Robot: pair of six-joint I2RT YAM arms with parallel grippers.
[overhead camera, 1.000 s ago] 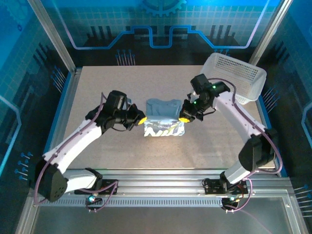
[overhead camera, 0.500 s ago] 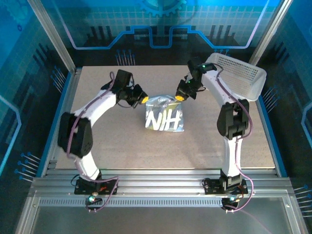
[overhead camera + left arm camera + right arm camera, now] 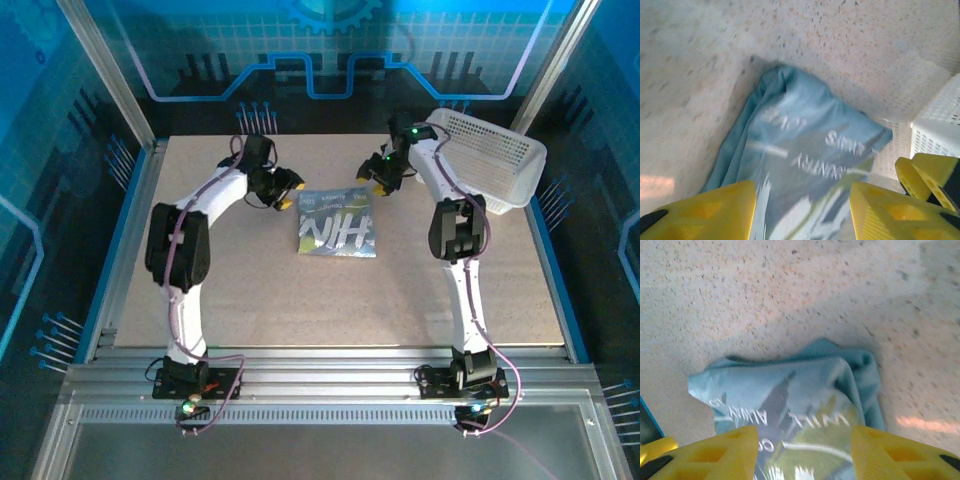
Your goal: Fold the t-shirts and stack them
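Both pairs of yellow fingers (image 3: 705,212) are spread apart, holding nothing. The left gripper (image 3: 287,192) hangs by the folded t-shirt (image 3: 338,226) at its eleven o'clock corner, the right gripper (image 3: 368,180) at one o'clock. Both arms reach far out, wrists bent inward. The t-shirt lies flat in the middle of the table (image 3: 230,300).

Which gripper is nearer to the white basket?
Right. The right gripper hangs just left of the basket; the left gripper is on the other side of the t-shirt, farther off.
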